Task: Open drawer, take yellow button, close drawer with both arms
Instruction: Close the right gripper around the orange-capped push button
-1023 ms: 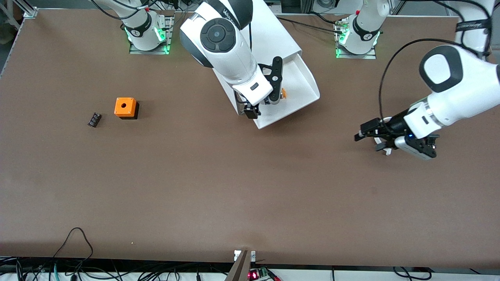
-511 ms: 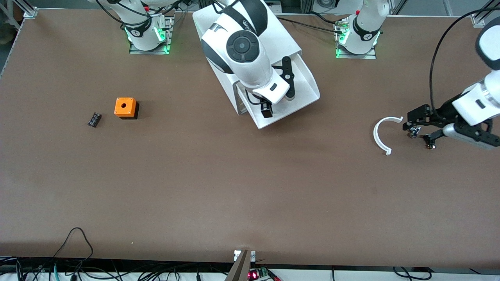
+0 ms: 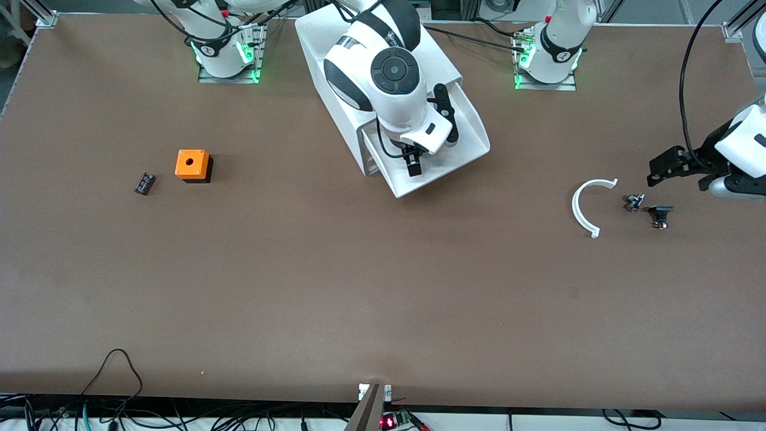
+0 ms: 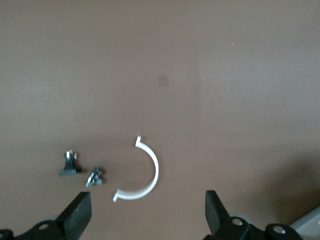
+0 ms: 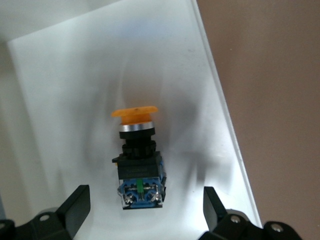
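The drawer (image 3: 473,129), the top white tray of the cabinet (image 3: 335,42), stands pulled out. In the right wrist view the button (image 5: 139,160) lies on its side on the drawer floor (image 5: 60,100), with its orange cap (image 5: 134,114) pointing away from the gripper. My right gripper (image 5: 145,215) is open just above the button's blue base, one finger on each side, not touching it. In the front view the right hand (image 3: 426,143) covers the button. My left gripper (image 3: 661,164) is open and empty over the table at the left arm's end.
A white C-shaped ring (image 3: 589,206) and two small dark parts (image 3: 634,202) (image 3: 660,212) lie by the left gripper; the ring also shows in the left wrist view (image 4: 150,175). An orange cube with a hole (image 3: 192,164) and a flat black part (image 3: 144,183) lie toward the right arm's end.
My right hand has shifted over the open drawer and now covers the button in the front view. My left gripper has drawn back from the white ring, uncovering the two small dark parts.
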Controlling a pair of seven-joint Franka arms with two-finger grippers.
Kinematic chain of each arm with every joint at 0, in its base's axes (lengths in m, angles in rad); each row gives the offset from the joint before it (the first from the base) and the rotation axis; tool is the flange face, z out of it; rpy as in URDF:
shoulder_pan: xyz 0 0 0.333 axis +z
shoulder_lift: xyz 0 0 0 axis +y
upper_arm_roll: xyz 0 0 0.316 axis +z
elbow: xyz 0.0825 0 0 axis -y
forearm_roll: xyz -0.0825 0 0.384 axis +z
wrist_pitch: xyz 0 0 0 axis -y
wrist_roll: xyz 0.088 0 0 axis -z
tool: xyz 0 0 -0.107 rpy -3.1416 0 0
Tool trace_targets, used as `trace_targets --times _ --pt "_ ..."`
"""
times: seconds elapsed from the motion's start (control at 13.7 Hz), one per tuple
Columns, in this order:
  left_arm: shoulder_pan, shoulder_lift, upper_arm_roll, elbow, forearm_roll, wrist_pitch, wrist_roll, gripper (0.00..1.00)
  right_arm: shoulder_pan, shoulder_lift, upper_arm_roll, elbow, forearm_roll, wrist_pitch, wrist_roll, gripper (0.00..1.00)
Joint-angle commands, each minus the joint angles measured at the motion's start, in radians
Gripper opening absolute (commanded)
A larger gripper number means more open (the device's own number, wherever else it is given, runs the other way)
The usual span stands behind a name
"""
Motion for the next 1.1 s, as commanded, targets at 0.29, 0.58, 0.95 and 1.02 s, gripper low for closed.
trace_targets --times 0.29,0.58,0.95,1.02 --pt "-0.006 -0.055 0.014 0.03 0.03 -0.09 -0.096 1.0 0.012 0.033 -0.002 0.047 -0.012 -0.026 -0.04 0.96" --pt "-0.008 -0.061 0.015 0.028 0.032 -0.107 -0.149 1.0 0.024 0.045 -0.004 0.048 -0.018 -0.018 -0.051 0.95" --pt "-0.009 -0.06 0.002 0.03 0.073 -0.107 -0.177 1.0 0.029 0.057 -0.005 0.048 -0.019 0.0 -0.051 0.73" --pt "-0.009 -0.061 0.002 0.031 0.073 -0.107 -0.177 1.0 0.03 0.057 -0.004 0.048 -0.019 0.0 -0.051 0.66"
